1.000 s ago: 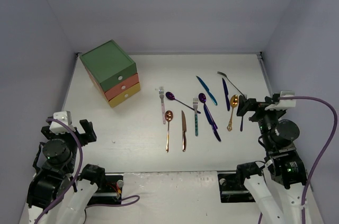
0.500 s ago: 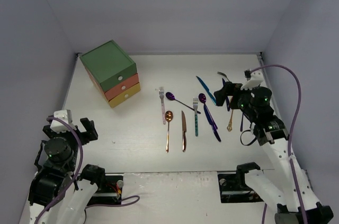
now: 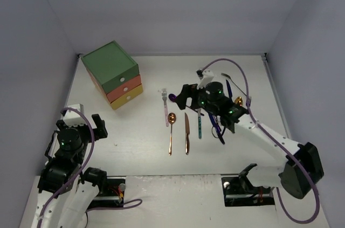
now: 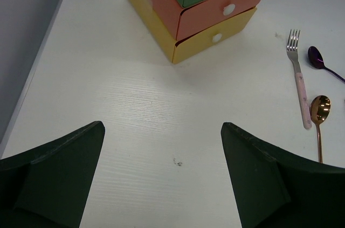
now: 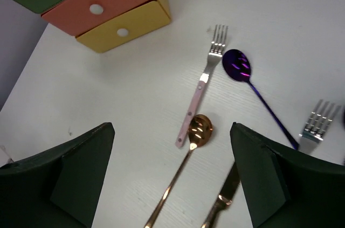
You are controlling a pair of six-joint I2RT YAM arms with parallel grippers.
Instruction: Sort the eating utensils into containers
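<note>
Risks pinching copper spoon point(image 5: 186, 158) and pink-handled fork point(image 5: 204, 80) together, lying so close beneath the right jaws, spread wide and empty like the left jaws.

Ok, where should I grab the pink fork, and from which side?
Grip the pink fork at mid-handle, coming straight down from above and closing across its width. It lies flat on the table, and the handle is straight and slim there. Avoid the handle's tip: the bowl of the copper spoon lies right beside it.
</note>
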